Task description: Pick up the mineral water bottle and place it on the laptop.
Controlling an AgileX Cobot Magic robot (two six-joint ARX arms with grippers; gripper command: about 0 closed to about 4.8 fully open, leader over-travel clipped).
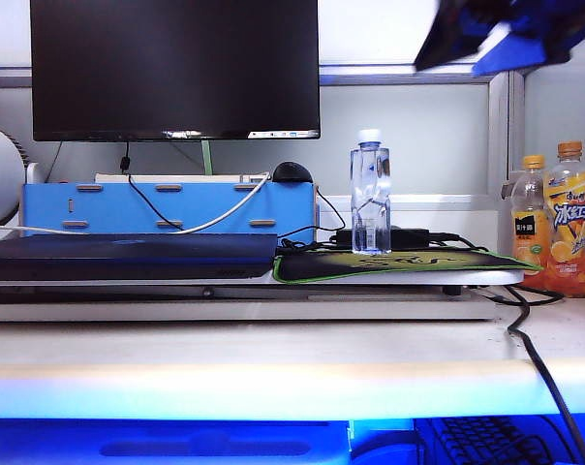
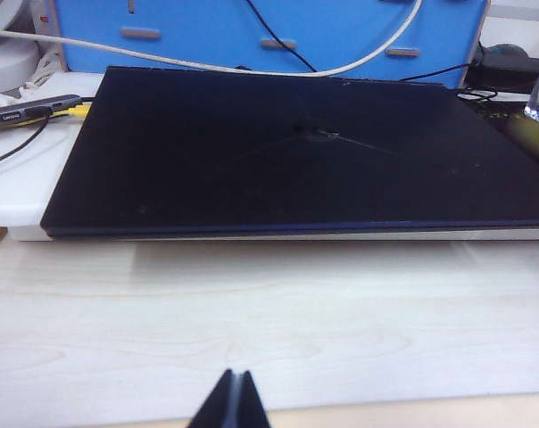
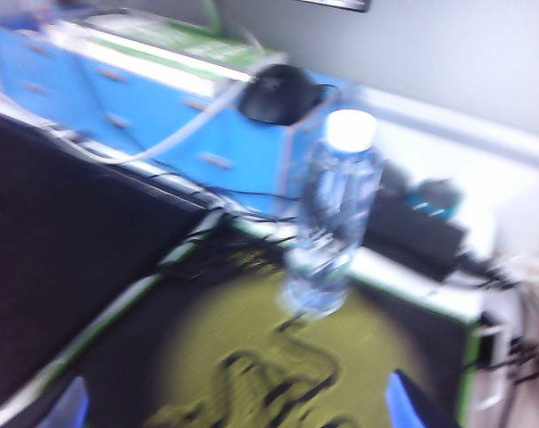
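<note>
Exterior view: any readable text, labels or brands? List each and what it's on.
Taller orange drink bottle: large white characters on a blue label, not legible.
Shorter orange drink bottle: label print too small to read.
Mouse pad: dark scrawl on yellow, unreadable.
Mineral water bottle: label too faint.
Monitor: taskbar icons only, too small.

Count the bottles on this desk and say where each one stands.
3. The mineral water bottle stands upright on the green-edged mouse pad, right of the laptop. Two orange-capped drink bottles stand together at the desk's far right. Others may be hidden.
</note>
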